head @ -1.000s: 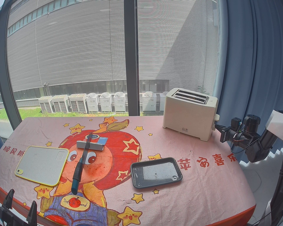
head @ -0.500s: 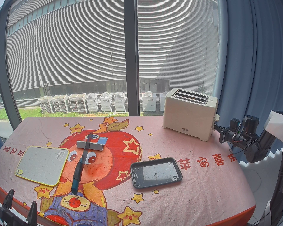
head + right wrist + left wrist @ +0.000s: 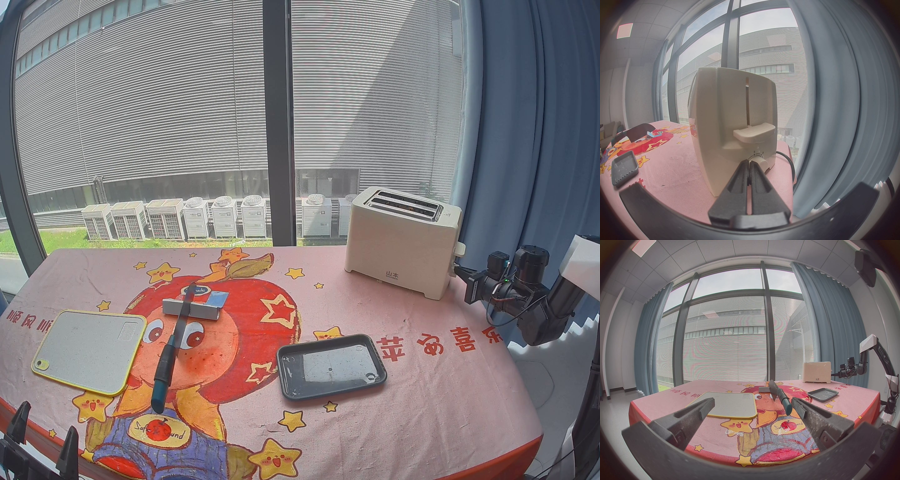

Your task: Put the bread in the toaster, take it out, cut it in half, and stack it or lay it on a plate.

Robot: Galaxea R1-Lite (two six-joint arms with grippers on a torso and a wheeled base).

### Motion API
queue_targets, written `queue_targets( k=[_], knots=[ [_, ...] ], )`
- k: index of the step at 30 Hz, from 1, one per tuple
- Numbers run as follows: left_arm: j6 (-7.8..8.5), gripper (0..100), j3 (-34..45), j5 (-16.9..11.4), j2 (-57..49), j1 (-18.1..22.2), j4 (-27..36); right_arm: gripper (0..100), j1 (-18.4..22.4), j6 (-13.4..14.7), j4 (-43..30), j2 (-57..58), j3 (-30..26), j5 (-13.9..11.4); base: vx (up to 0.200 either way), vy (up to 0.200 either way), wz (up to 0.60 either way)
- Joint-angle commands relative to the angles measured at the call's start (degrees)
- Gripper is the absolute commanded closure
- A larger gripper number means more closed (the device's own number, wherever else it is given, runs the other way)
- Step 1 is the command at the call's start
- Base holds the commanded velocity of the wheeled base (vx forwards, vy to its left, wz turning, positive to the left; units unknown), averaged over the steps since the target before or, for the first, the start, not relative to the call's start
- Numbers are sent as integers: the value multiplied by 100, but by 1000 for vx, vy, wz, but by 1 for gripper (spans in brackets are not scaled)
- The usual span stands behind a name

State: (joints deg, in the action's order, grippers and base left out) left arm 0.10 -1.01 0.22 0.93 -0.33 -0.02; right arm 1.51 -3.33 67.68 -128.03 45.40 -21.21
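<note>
The cream toaster (image 3: 403, 240) stands at the table's back right; its top slots look dark and I cannot see what is inside. My right gripper (image 3: 460, 270) is at the toaster's right end, shut. From the right wrist, its closed tips (image 3: 749, 164) sit just under the lever (image 3: 754, 132), which is at the bottom of its slot, and touch the small dial (image 3: 758, 161). The dark rectangular plate (image 3: 331, 365) lies in front of the toaster. My left gripper (image 3: 45, 425) hangs open at the near left edge, holding nothing (image 3: 752, 402).
A grey cutting board with a yellow rim (image 3: 90, 350) lies at the left. Beside it a knife with a dark handle (image 3: 167, 359) rests its blade on a small grey block (image 3: 190, 308). Blue curtains (image 3: 537, 125) hang behind the right arm.
My right gripper has edged slightly toward the toaster's right end and then stayed still. Nothing on the table has moved.
</note>
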Motion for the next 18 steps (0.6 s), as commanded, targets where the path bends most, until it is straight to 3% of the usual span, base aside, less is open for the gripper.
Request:
queue_targets(
  k=[1,18],
  knots=[
    [-1,0,101,4,-93,-2,2,100,-19,-1,-9,-3,22,65,0,0,0],
    [-1,0,101,4,-93,-2,-6,100,-2,-1,-27,-82,48,73,0,0,0]
  ],
)
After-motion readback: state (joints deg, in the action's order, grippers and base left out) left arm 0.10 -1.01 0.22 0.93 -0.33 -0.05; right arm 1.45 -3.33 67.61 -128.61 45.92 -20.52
